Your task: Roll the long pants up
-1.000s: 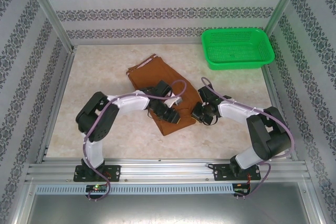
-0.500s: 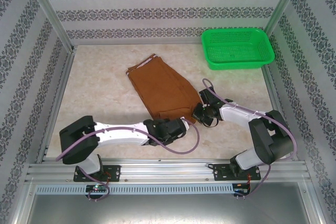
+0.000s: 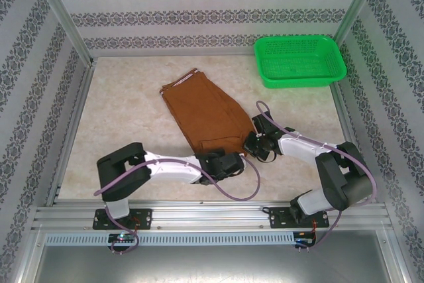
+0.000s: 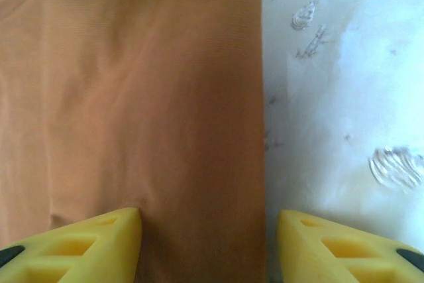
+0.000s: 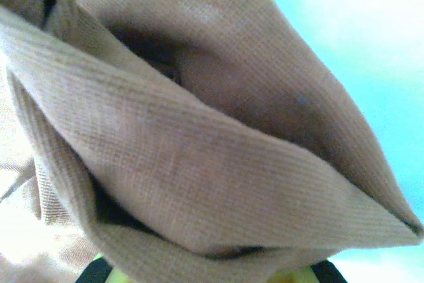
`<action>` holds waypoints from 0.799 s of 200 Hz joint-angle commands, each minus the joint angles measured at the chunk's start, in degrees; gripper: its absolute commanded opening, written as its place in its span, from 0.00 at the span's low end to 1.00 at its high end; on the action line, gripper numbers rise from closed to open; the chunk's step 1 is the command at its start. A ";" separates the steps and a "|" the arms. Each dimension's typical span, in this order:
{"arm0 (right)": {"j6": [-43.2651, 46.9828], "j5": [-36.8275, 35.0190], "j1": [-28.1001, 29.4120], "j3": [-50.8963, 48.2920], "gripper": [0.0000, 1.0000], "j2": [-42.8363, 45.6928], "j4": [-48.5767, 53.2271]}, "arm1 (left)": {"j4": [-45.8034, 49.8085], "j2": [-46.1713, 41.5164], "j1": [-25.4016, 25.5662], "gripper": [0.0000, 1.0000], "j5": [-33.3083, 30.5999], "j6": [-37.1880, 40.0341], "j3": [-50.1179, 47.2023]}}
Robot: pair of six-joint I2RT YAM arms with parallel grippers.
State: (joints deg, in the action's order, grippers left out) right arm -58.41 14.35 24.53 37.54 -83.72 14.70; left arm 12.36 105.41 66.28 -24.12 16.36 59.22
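Rust-brown, finely ribbed long pants [image 3: 204,114], flat oblong.

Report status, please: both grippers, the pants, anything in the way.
Left gripper open over near edge of the pants. Right gripper shut on a pants corner. Pants mostly flat, not rolled yet. Green basket apart, no obstacle.

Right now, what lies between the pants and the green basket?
Nothing. The stretch of table between the pants and the basket is bare, as the top view shows.
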 commanded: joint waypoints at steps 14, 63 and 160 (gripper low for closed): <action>-0.55 -0.15 0.69 -0.74 0.00 -1.71 3.20 | 0.83 6.70 -4.82 0.56 2.64 1.19 2.80; -1.26 -0.04 0.35 -1.33 0.00 0.08 2.89 | 6.01 14.36 -14.13 0.50 6.94 -2.01 6.95; 2.10 3.44 -2.32 2.18 0.25 2.11 3.38 | 22.31 9.92 -13.64 0.00 34.63 -7.82 14.99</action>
State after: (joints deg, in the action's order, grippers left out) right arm -61.73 12.93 21.23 37.95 -83.55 11.35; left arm 24.38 113.23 56.03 -3.84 17.76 74.48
